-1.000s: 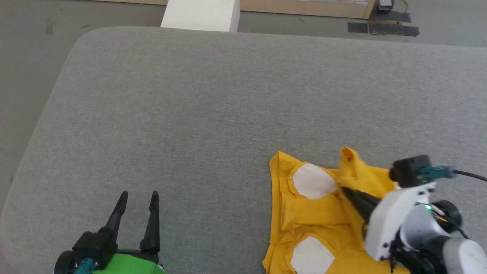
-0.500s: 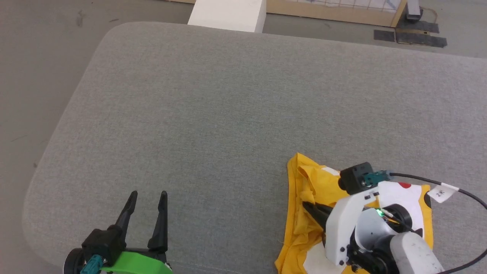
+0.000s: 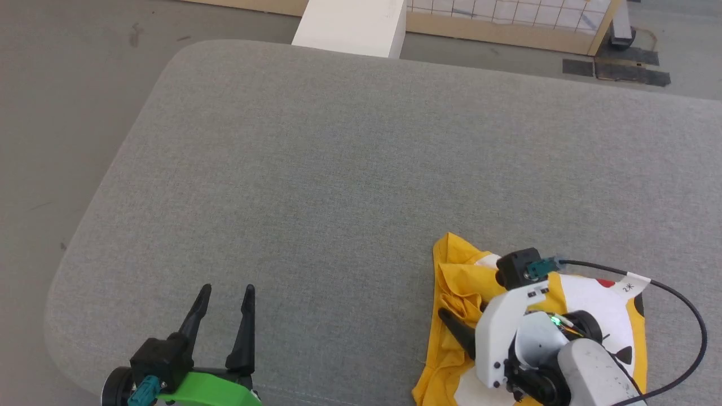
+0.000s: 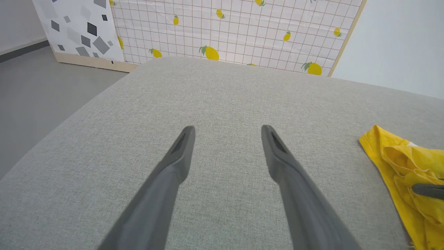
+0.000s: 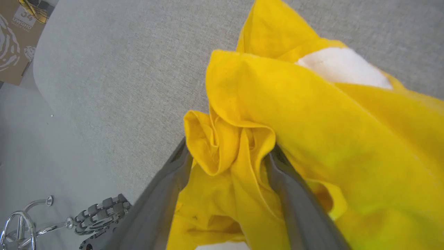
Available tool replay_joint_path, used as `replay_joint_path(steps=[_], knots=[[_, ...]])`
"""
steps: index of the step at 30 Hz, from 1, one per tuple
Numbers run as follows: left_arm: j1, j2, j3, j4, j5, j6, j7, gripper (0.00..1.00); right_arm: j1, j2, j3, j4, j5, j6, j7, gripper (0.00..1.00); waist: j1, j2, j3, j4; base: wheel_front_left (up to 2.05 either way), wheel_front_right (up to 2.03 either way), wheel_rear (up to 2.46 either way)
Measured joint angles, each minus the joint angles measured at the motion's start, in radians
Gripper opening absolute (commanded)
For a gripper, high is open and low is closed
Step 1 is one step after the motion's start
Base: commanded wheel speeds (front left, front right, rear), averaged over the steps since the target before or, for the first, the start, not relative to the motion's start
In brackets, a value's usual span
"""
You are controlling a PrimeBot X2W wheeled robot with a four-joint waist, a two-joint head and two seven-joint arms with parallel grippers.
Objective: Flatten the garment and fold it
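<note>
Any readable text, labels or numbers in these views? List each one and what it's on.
"2" plus a second mark I cannot make out: white tag, head view, in front of the garment.
"34": brown cardboard, top left of the right wrist view; the line under it is too blurred to read.
Garment: printed patches, no words visible.
Lemon-print screen: pictures, no text.

Head camera looks down on the table (image 3: 338, 169); wrist cameras skim it, sharing the garment (image 3: 457, 279)
</note>
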Motion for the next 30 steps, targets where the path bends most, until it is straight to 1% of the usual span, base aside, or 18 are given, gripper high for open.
replay_joint_path(steps=[4, 6, 8, 10, 12, 16, 19, 23, 30], knots=[[0.002, 0.0, -0.002, 0.002, -0.001, 0.0, 0.0, 1.0, -0.003, -0.001, 0.042, -0.026, 0.043, 0.0, 0.016, 1.0, 0.0, 0.0, -0.014, -0.011, 0.0, 0.0, 0.0], [0.006, 0.001, -0.002, 0.002, -0.002, 0.001, 0.0, 1.0, -0.002, 0.001, 0.051, -0.076, 0.076, 0.0, 0.041, 1.0, 0.0, 0.0, -0.021, -0.021, 0.0, 0.0, 0.0], [0.012, 0.002, -0.002, 0.0, -0.005, 0.002, 0.001, 1.0, 0.003, 0.002, 0.039, -0.139, 0.099, 0.0, 0.061, 1.0, 0.0, 0.0, -0.026, -0.031, 0.0, 0.0, 0.0], [0.016, 0.005, -0.002, -0.003, -0.006, 0.002, 0.002, 1.0, 0.017, -0.005, 0.009, -0.208, 0.107, 0.0, 0.077, 1.0, 0.0, 0.0, -0.031, -0.043, 0.0, 0.0, 0.0], [0.019, 0.007, 0.0, -0.009, -0.006, 0.003, 0.002, 1.0, 0.045, -0.015, -0.052, -0.282, 0.105, 0.0, 0.081, 1.0, 0.0, 0.0, -0.033, -0.056, 0.0, 0.0, 0.0], [0.02, 0.013, 0.001, -0.026, -0.006, 0.007, 0.002, 1.0, 0.109, -0.067, -0.191, -0.402, 0.046, 0.0, 0.079, 1.0, 0.0, 0.0, -0.027, -0.077, 0.0, 0.0, 0.0], [0.019, 0.016, 0.002, -0.036, -0.006, 0.011, 0.002, 1.0, 0.168, -0.105, -0.277, -0.449, -0.016, 0.0, 0.074, 1.0, 0.0, 0.0, -0.012, -0.087, 0.0, 0.0, 0.0], [0.019, 0.016, 0.004, -0.04, -0.006, 0.012, 0.002, 1.0, 0.231, -0.132, -0.359, -0.454, -0.068, 0.0, 0.061, 1.0, 0.0, 0.0, 0.01, -0.097, 0.0, 0.0, 0.0], [0.01, 0.017, 0.002, -0.039, -0.006, 0.011, 0.002, 1.0, 0.254, -0.099, -0.394, -0.358, -0.081, 0.0, 0.032, 1.0, 0.0, 0.0, 0.043, -0.104, 0.0, 0.0, 0.0]])
